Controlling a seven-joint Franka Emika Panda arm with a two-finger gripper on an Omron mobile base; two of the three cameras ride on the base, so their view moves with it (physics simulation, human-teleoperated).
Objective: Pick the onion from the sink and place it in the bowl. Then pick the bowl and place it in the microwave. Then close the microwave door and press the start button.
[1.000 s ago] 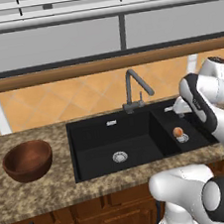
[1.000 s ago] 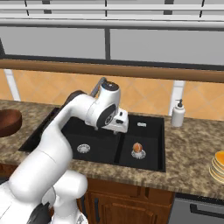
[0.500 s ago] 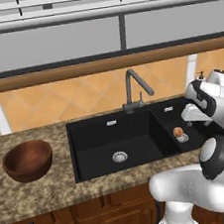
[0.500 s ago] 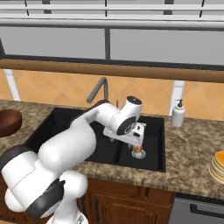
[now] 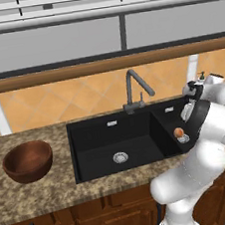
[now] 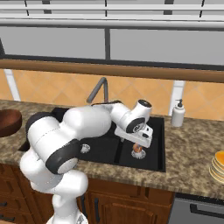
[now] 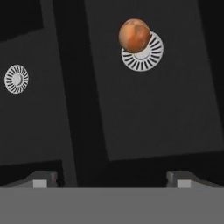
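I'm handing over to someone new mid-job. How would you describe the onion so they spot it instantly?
Find the large black rectangular sink set in the speckled granite counter, under the dark arched faucet. Look in its smaller basin, on the soap dispenser's side. The small round orange-brown onion sits at the edge of that basin's steel drain, the only coloured thing there.

arm swung right across the sink point(image 5: 92, 137), claw point(image 6: 139, 139) still high, not yet over the onion point(image 7: 134, 35)

- You have one onion point(image 7: 134, 35).
- You see one sink point(image 5: 92, 137) with two basins and two drains point(image 7: 16, 79).
- One faucet point(image 5: 134, 89).
- One bowl point(image 5: 27, 161).
- One soap bottle point(image 6: 177, 114).
- One stack of discs point(image 6: 217, 167).
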